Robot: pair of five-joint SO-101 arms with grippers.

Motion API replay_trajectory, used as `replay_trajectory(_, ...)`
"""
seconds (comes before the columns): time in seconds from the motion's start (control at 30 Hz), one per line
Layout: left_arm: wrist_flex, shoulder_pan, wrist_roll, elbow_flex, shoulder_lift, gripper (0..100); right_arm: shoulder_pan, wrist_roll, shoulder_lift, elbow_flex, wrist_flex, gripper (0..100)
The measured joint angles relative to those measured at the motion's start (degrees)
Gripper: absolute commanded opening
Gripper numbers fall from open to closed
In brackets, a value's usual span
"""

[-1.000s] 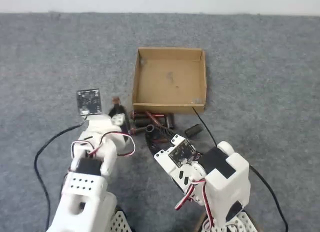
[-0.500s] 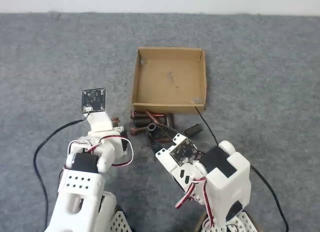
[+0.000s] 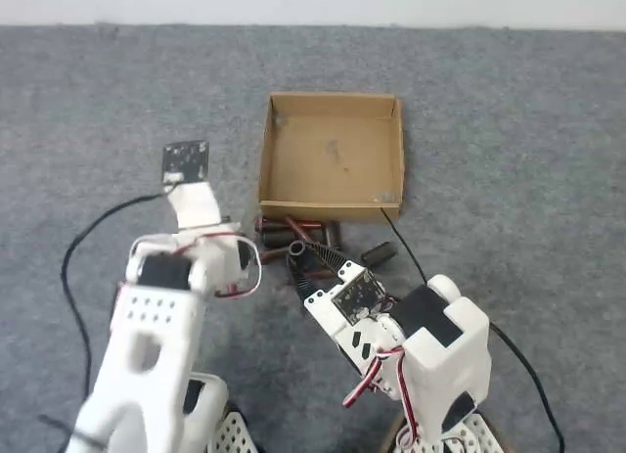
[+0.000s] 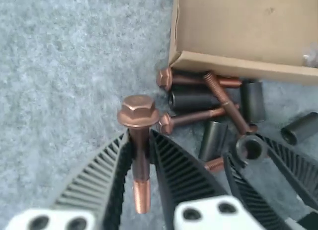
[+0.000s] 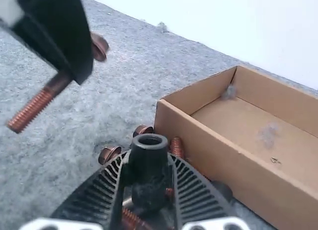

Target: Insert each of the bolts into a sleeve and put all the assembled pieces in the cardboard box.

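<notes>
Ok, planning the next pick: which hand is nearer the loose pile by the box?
Right. The right hand, shut on a sleeve, sits over the pile; the left hand, shut on a bolt, is raised off to the pile's side.

A grey carpeted table runs back to a pale wall. Near its middle sits a cardboard box, open at the top and square to the wall. Just in front of the box's near side lies a loose heap of copper-coloured bolts and dark sleeves (some touching, some crossed over one another). A lone sleeve rests on the carpet just to the right of the heap. A black cable trails across the carpet at the right.
</notes>
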State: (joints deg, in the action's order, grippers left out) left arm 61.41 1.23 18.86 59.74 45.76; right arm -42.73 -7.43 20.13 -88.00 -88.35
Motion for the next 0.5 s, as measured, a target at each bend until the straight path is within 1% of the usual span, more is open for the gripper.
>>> replay_trajectory(0.23, -0.4, -0.2, 0.0, -9.0, -20.7, 1, 0.0, 0.0, 0.0, 0.0, 0.0, 0.6)
replay_trajectory(0.33, -3.4, -0.4, -0.1, -11.8, -28.6, 1, 0.0, 0.0, 0.0, 0.0, 0.0, 0.6)
replay_trajectory(0.5, -7.1, -3.9, 0.0, -17.9, -40.3, 1, 0.2, 0.0, 0.0, 0.0, 0.0, 0.6)
